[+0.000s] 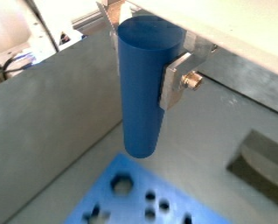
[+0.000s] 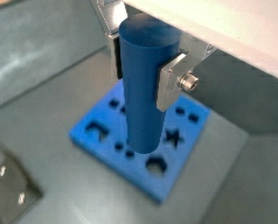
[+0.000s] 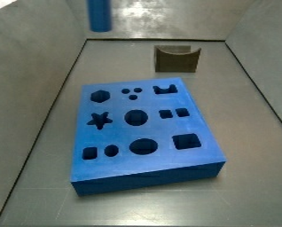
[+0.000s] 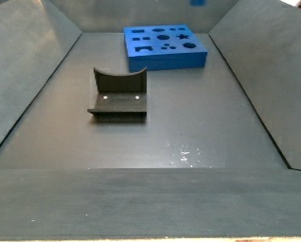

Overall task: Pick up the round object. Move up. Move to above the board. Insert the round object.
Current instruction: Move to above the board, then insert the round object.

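The gripper [image 1: 145, 61] is shut on the round object [image 1: 142, 96], a plain blue cylinder peg that hangs upright between the silver fingers [image 1: 174, 80]. Both wrist views show it, with the gripper [image 2: 144, 74] gripping the peg [image 2: 142, 105] near its upper end. The board [image 2: 165, 166], a thick blue slab with dark shaped holes, lies on the floor below the peg's lower end, well apart from it. The board also shows in both side views [image 3: 144, 164] [image 4: 166, 47] and partly in a wrist view [image 1: 107, 197]. In a side view only the peg's lower end [image 3: 98, 12] shows, high up; the gripper is out of frame.
The fixture [image 3: 176, 58], a dark bracket, stands on the grey floor beyond the board's far end. It also shows in the side view [image 4: 116, 95] and in both wrist views [image 1: 265, 163] [image 2: 6, 188]. Sloping grey walls [image 3: 55, 97] enclose the floor.
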